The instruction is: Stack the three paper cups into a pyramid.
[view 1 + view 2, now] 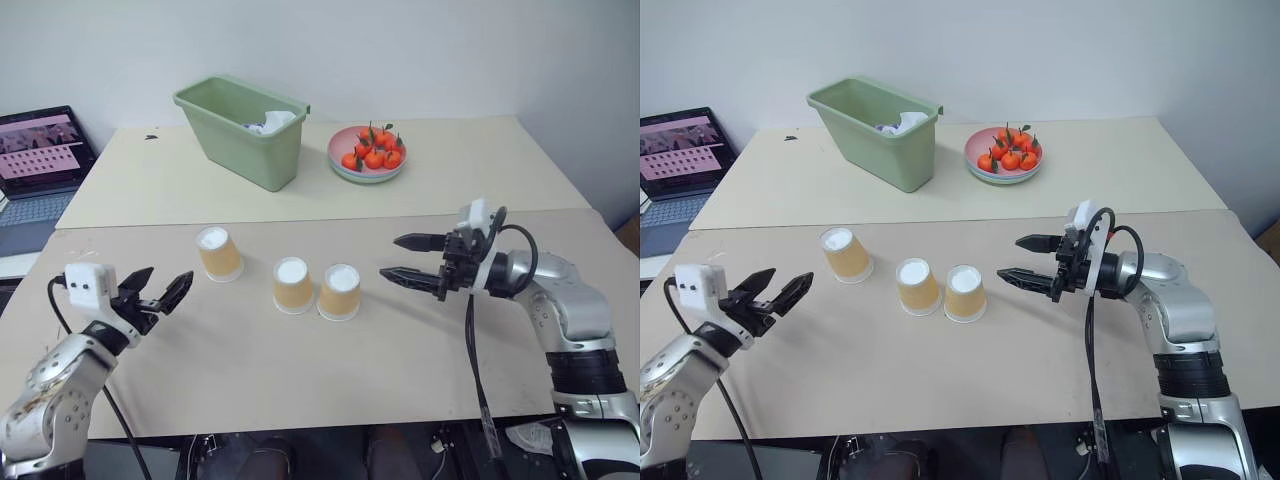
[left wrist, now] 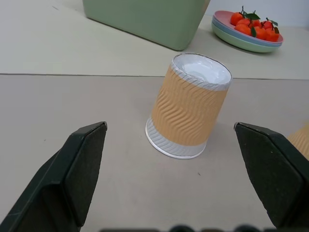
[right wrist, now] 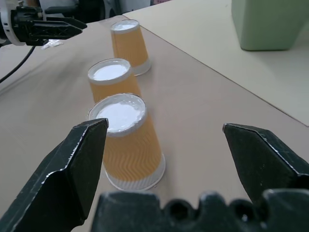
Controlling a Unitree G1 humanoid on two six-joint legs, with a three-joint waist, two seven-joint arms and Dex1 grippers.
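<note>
While all three paper cups stand upside down in a loose row, no pyramid has been started.

Left cup [image 1: 219,253] sits apart toward ten o'clock of the middle cup [image 1: 292,285], which nearly touches the right cup [image 1: 339,292]; all rest on the tabletop [image 1: 300,370]. Left gripper [image 1: 162,291] is moving at nine o'clock of the row, fingers spread wide and empty; right gripper [image 1: 403,258] at three o'clock, fingers likewise apart, holding nothing. Every step remains: pairing two bases, then topping them. Whatever white thing lies in the green bin [image 1: 245,132] is hard to make out.
</note>
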